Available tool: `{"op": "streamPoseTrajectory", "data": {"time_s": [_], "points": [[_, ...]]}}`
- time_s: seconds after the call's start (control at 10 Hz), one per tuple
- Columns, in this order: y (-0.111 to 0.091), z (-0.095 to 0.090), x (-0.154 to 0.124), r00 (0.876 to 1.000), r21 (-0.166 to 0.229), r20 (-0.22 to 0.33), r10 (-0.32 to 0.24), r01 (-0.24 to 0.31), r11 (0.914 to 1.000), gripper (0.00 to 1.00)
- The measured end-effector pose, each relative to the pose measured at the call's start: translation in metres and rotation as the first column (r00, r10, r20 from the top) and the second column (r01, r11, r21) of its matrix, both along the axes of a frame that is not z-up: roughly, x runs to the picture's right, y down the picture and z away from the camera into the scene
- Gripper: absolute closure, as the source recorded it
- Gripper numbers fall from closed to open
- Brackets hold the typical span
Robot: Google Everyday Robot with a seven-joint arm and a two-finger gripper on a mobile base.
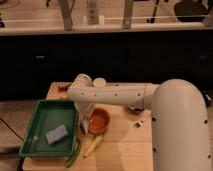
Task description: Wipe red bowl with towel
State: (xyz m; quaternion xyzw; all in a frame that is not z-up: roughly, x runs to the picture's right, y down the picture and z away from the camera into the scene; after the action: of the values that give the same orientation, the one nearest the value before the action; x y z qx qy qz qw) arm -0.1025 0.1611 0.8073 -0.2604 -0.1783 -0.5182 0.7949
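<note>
Where end effector (86,115) hangs at red bowl (101,121) left rim, towel (84,125) beneath; grip state cannot be told.

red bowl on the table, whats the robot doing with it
The robot's single arm reaches across the wooden table, and its gripper hangs at the left rim of the red bowl. A pale scrap, apparently the towel, sits under the gripper against that rim. The green tray with a grey sponge lies just left of the bowl. Whether the cloth touches the bowl's inside is unclear.
</note>
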Motion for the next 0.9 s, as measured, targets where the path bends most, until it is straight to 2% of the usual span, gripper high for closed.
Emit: {"op": "streamPoseTrajectory", "data": {"time_s": [0.2,0.4,0.6,0.9], "points": [[0.007,-0.007,0.015,1.0,-0.006,0.01,0.0,0.0,1.0,1.0],[0.009,-0.01,0.043,1.0,-0.012,-0.001,0.02,-0.02,0.9997,1.0],[0.004,-0.008,0.075,0.998,-0.014,-0.033,0.061,-0.061,0.998,1.0],[-0.009,0.0,0.085,0.992,-0.013,-0.07,0.107,-0.109,0.994,1.0]]}}
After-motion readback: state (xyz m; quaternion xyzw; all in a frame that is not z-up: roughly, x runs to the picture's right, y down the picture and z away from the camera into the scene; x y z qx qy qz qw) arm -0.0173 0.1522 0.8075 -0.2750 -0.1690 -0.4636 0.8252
